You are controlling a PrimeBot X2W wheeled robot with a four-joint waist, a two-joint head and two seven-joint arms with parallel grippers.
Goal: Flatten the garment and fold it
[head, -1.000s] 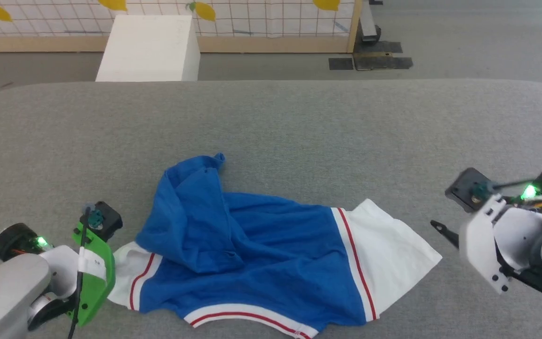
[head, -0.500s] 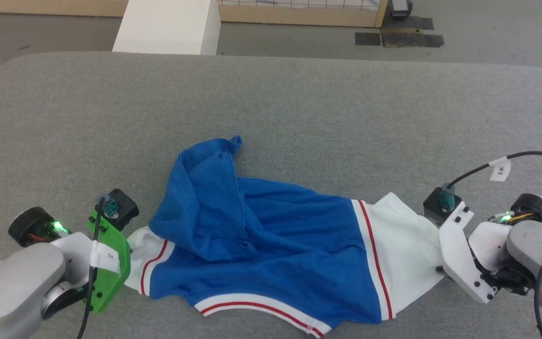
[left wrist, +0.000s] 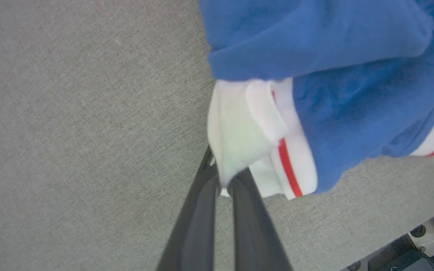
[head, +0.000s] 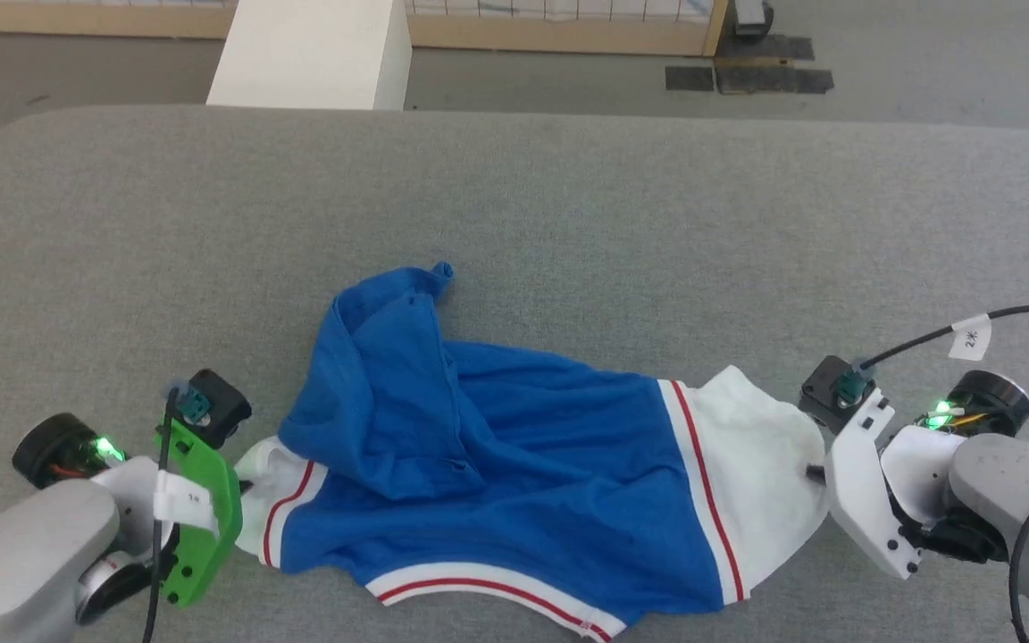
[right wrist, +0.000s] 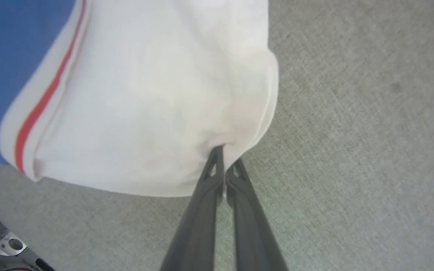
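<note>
The garment (head: 514,464), a royal blue shirt with white sleeves and red-striped white trim, lies crumpled on the grey table, its body bunched toward the left. My left gripper (head: 246,487) is shut on the small white left sleeve (left wrist: 239,131), the cloth pinched between its dark fingers (left wrist: 209,195). At the right, my right gripper (head: 816,471) is shut on the edge of the wide white right sleeve (right wrist: 156,94), which puckers where the fingers (right wrist: 217,169) meet it. The number and lettering are hidden.
The grey fabric-covered table (head: 568,214) stretches wide behind and beside the shirt. A white block (head: 313,54) stands on the floor past the far edge, with a wooden frame (head: 568,31) and dark floor patches (head: 747,79) behind.
My right gripper came in from the right and closed on the right sleeve's edge, puckering it. The left gripper kept its hold. The camera tilted down.
</note>
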